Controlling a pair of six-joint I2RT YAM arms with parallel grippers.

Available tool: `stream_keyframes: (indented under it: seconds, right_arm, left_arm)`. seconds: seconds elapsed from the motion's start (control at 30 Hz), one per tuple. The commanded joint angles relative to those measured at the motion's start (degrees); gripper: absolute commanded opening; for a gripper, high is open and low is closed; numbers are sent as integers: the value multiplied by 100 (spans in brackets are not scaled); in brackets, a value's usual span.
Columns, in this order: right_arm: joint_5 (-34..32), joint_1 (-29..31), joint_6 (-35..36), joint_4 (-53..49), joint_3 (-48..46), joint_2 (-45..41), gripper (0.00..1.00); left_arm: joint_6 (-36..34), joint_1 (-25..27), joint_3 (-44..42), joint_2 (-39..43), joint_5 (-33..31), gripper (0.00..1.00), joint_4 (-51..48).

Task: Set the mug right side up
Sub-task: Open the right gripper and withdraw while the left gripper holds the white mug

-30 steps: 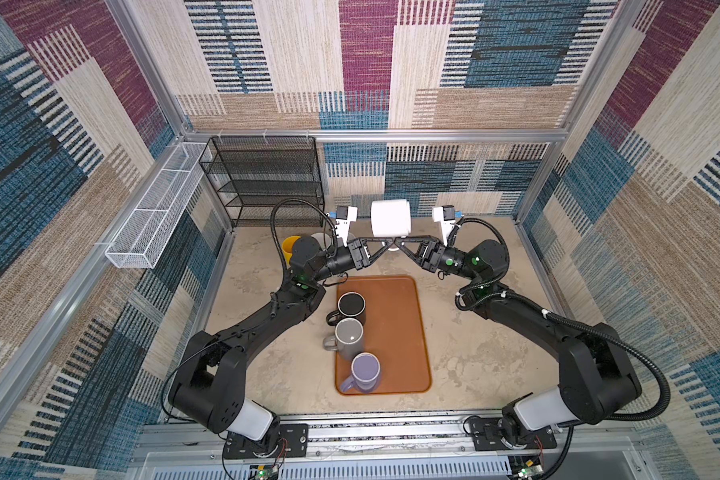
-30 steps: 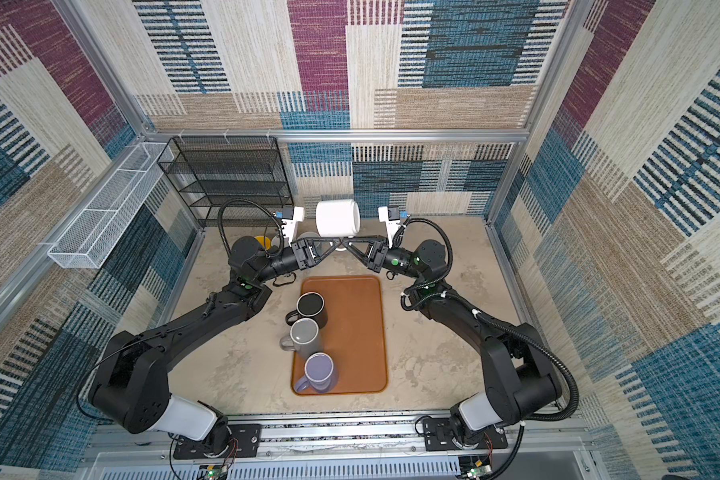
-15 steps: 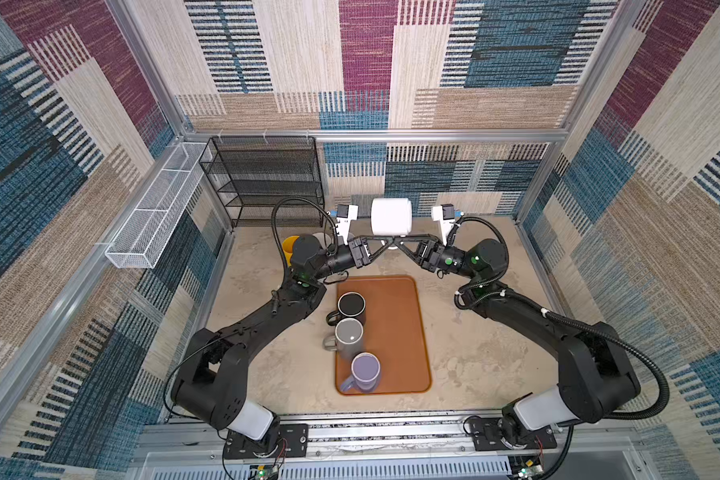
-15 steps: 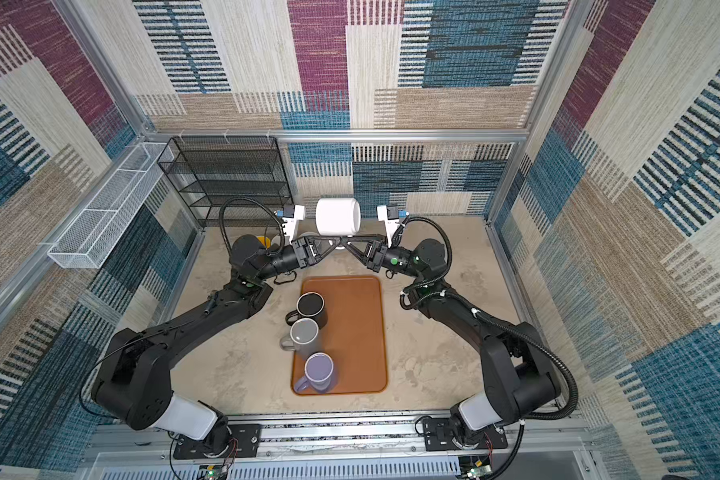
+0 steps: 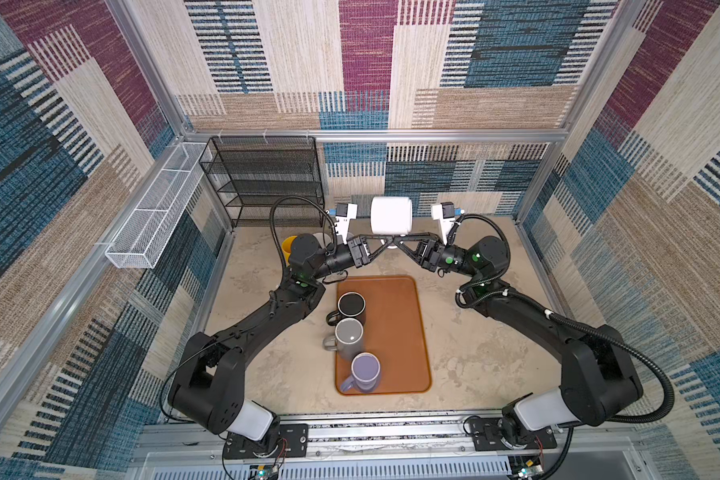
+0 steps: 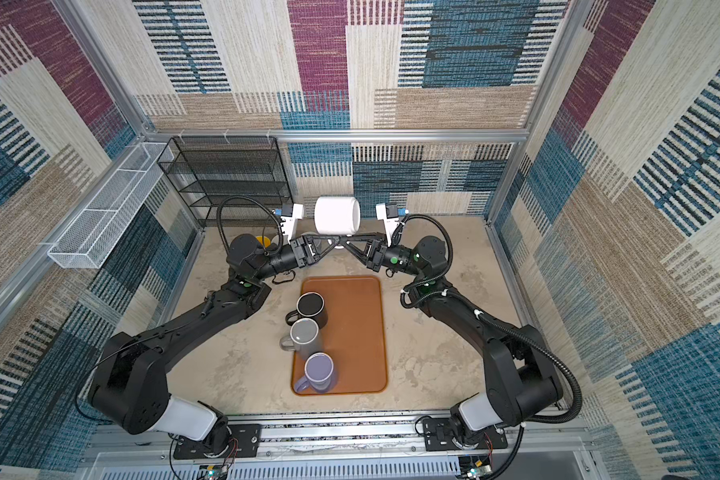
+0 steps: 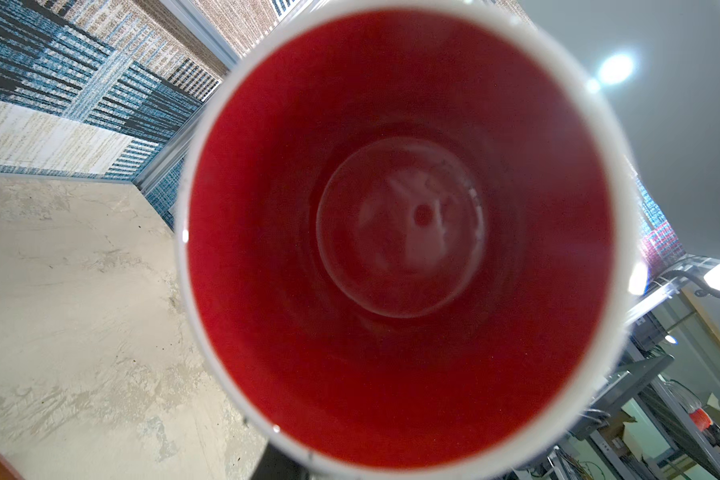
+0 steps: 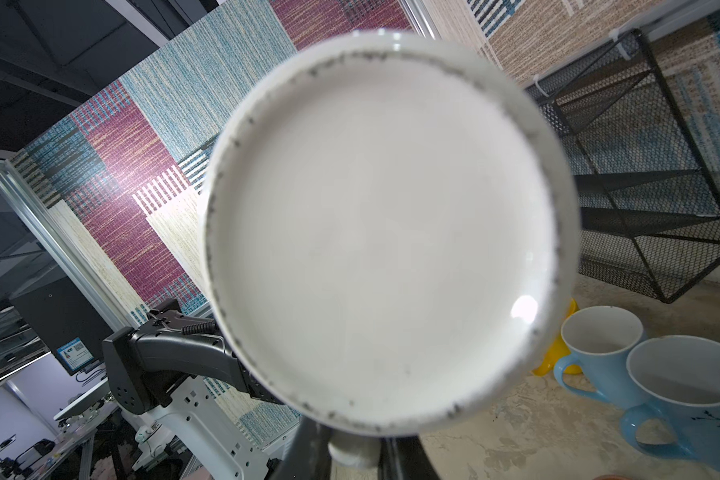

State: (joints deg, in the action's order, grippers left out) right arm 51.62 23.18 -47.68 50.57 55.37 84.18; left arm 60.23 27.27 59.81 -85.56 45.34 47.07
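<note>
1. The mug (image 5: 390,216) hangs in the air in the upper middle of both top views, above the far end of the counter (image 5: 474,353). It lies on its side, neither upside down nor upright.
2. The left wrist view looks straight into its red inside (image 7: 400,216), which is empty. The right wrist view faces its white base (image 8: 383,232).
3. The left pincer (image 5: 385,240) and the right pincer (image 5: 399,241) meet beneath the mug. Both are narrow, nipped on the handle (image 8: 352,455).
4. This looks like a hand-over partway through the turn. To do it well, one pincer should hold firm before the other lets go. The wrist should then roll slowly until the mouth faces up, and the base should come down flat.
5. The tray (image 5: 395,324), in the middle of the frame, carries a black mug (image 5: 351,305), a grey mug (image 5: 349,334) and a lilac mug (image 5: 365,370). All three stand upright along its left side and seem empty. Its right side is bare, which would be a good landing spot.
6. Two blue cups (image 8: 595,353) at the lower right of the right wrist view stand upright with nothing visible inside. A yellow cup (image 8: 558,353) sits behind them.
</note>
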Motion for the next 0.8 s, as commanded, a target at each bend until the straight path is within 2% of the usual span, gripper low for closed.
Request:
stream_keyframes:
  seconds: [0.0, 0.4, 0.67, 0.77]
  right_arm:
    - [403, 31, 317, -458, 26, -69, 23]
    - [266, -49, 578, -833, -114, -323, 25]
    - [51, -131, 971, -1440, -319, -742, 23]
    - [-80, -181, 1132, -1765, -385, -912, 22]
  left_arm:
    - [-176, 24, 5, 185, -113, 0, 321]
    - [-586, 24, 39, 418, -338, 0, -488]
    - [-1476, 85, 321, 632, -975, 0, -2351]
    - [-1645, 120, 413, 630, -1168, 0, -2762]
